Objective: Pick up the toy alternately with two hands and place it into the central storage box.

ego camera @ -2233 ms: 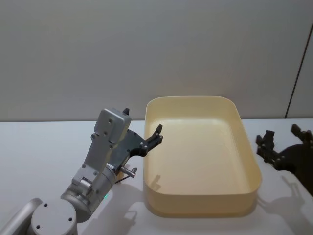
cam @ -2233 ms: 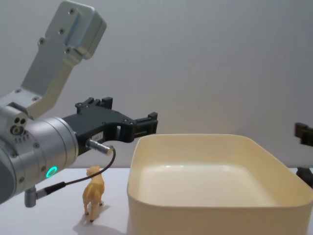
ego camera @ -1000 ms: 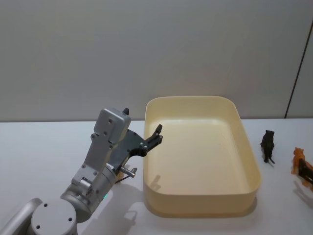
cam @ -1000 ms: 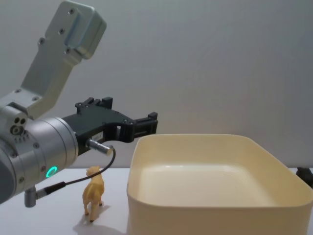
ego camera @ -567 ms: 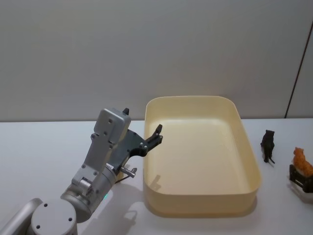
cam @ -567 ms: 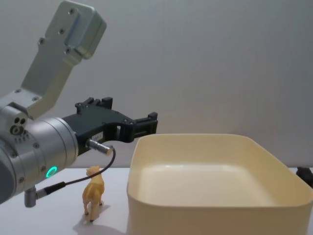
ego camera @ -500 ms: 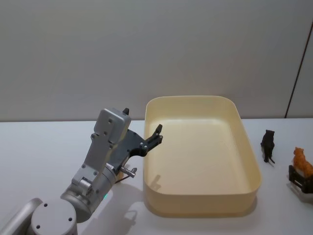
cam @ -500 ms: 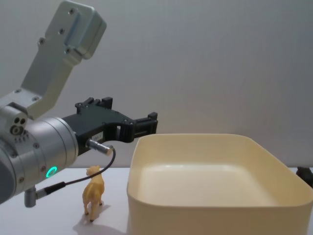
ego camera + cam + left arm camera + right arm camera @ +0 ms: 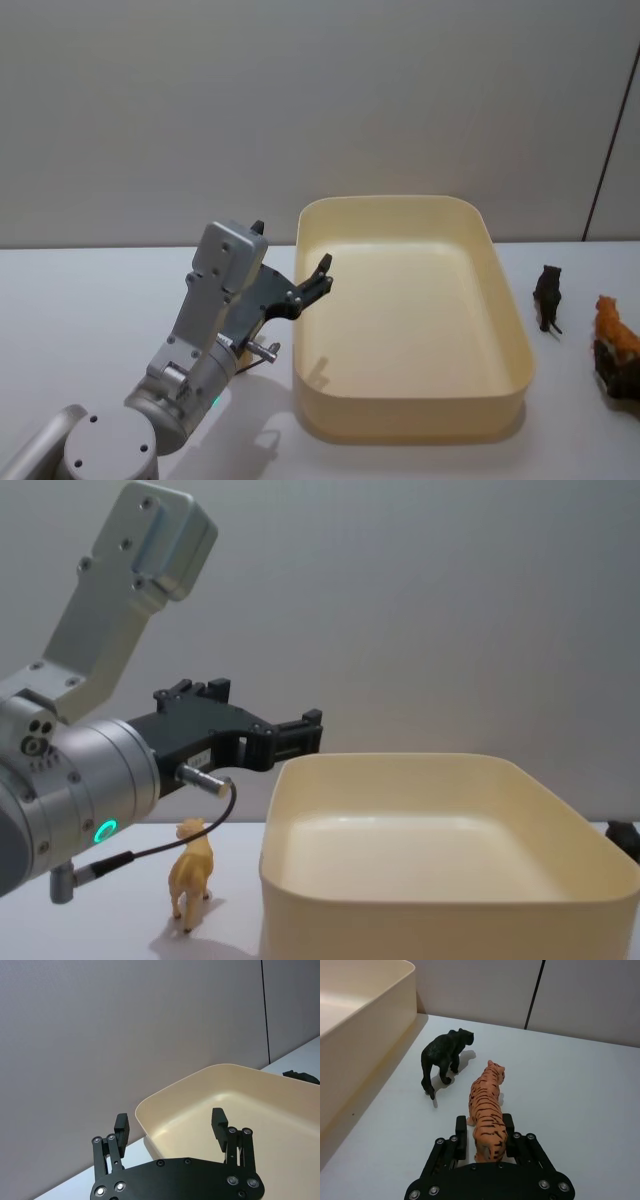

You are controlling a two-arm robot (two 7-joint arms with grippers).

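Beside storage box, right gripper grips tiger; left gripper hovers.

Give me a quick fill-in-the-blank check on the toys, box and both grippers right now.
The jaws of the right gripper grip the ____ striped toy tiger.
The cream-yellow plastic storage box is ____.
The left gripper hovers beside the box, jaws ____.
The small tan toy camel stands outside the box, on the robot's ____.
Missing words: orange, empty, open, left.

Soft, even light falls from above. The cream-yellow plastic tub casts a faint shadow on the white table.
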